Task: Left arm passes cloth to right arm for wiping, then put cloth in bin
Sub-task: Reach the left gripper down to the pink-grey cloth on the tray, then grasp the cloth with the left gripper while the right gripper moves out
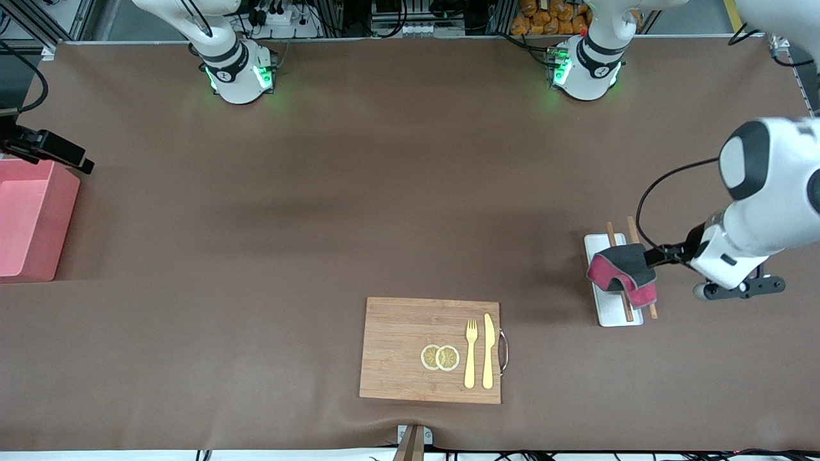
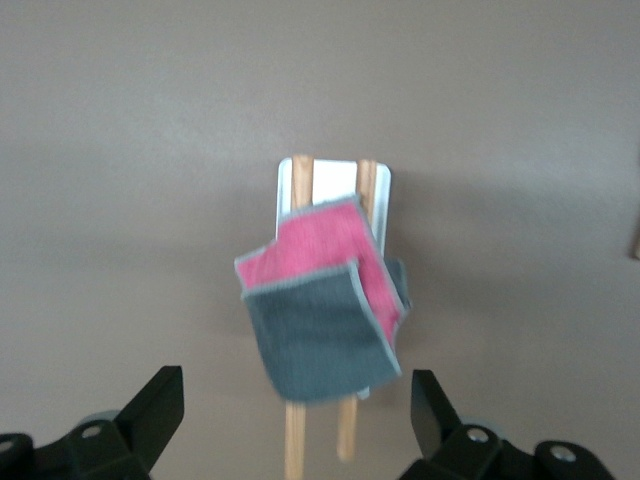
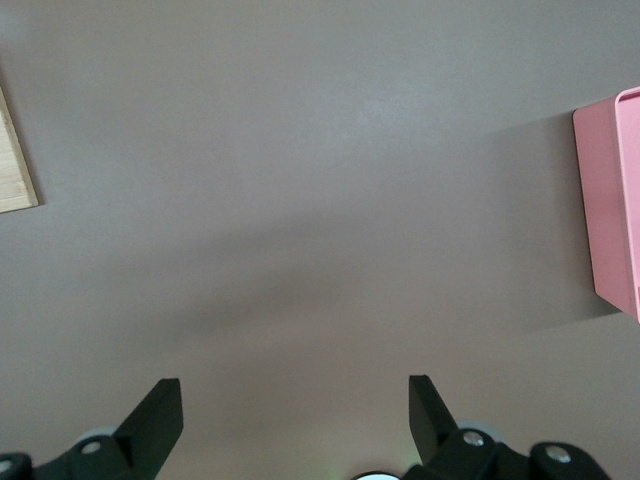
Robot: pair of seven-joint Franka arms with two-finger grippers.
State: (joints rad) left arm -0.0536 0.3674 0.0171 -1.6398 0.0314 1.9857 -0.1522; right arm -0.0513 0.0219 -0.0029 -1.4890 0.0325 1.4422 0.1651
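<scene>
The cloth (image 1: 621,272), dark grey on one face and crimson-pink on the other, hangs draped over two wooden sticks (image 1: 652,312) that lie on a small white tray (image 1: 612,315) toward the left arm's end of the table. My left gripper (image 1: 656,256) is open well above it. In the left wrist view the cloth's (image 2: 320,310) grey edge appears between the spread fingers (image 2: 160,400), which do not touch it. My right gripper (image 3: 295,390) hangs open and empty, high over bare table by its own base. The pink bin (image 1: 64,224) stands at the right arm's end.
A wooden board (image 1: 397,346) near the front edge carries two lemon slices (image 1: 440,357), a fork (image 1: 471,352) and a knife (image 1: 489,349). In the front view my right gripper appears at the bin's corner. The right wrist view shows the bin's wall (image 3: 610,220) and the board's corner (image 3: 15,170).
</scene>
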